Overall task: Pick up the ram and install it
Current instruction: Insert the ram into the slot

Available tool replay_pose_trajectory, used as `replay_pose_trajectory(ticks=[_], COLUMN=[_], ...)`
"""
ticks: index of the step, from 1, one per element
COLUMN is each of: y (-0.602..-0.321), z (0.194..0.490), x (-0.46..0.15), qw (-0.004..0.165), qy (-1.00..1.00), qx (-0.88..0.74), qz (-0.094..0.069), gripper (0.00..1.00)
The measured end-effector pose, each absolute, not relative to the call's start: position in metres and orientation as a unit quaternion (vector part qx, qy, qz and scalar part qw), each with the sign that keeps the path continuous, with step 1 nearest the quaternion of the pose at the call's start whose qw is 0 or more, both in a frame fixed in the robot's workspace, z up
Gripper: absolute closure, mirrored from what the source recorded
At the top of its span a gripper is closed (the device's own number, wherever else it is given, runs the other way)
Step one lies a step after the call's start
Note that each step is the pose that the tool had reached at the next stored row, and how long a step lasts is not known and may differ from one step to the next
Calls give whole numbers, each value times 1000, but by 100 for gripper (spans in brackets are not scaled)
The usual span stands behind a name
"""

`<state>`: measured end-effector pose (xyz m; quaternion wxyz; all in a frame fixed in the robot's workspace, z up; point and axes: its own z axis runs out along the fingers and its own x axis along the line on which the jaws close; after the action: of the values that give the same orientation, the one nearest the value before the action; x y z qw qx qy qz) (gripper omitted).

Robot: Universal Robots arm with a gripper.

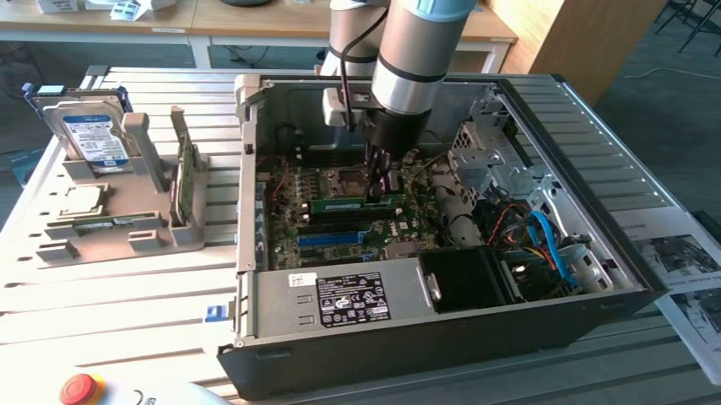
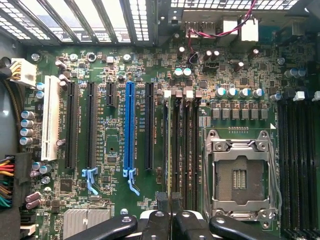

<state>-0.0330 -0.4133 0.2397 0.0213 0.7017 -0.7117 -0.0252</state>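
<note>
Exterior view: gripper (image 1: pixel 383 190), jaws narrow, pinches ram (image 1: pixel 344 203); case wall (image 1: pixel 246 152) well apart at nine o'clock. Wrist view: blue slot (image 2: pixel 130 125) alongside.

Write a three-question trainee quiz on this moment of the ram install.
1. True or false: the drive sits inside the case.
2. Pick one: the hand is over A) the power supply, B) the motherboard, C) the red button.
3. Fill in: the hand is ____ on the ram.

Key
1. False: it stands in a holder outside the case, on the exterior view's left.
2. B
3. shut
</note>
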Motion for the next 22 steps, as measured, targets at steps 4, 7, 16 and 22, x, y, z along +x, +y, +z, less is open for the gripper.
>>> replay_pose_trajectory(ticks=[4,7,16,22], y=[-413,-413,-413,-413], z=[238,237,234,234], x=[-33,-33,-33,-34], qw=[21,21,21,21], qy=[-712,-712,-712,-712], qx=[702,702,702,702], qz=[-25,-25,-25,-25], gripper=[88,88,88,88])
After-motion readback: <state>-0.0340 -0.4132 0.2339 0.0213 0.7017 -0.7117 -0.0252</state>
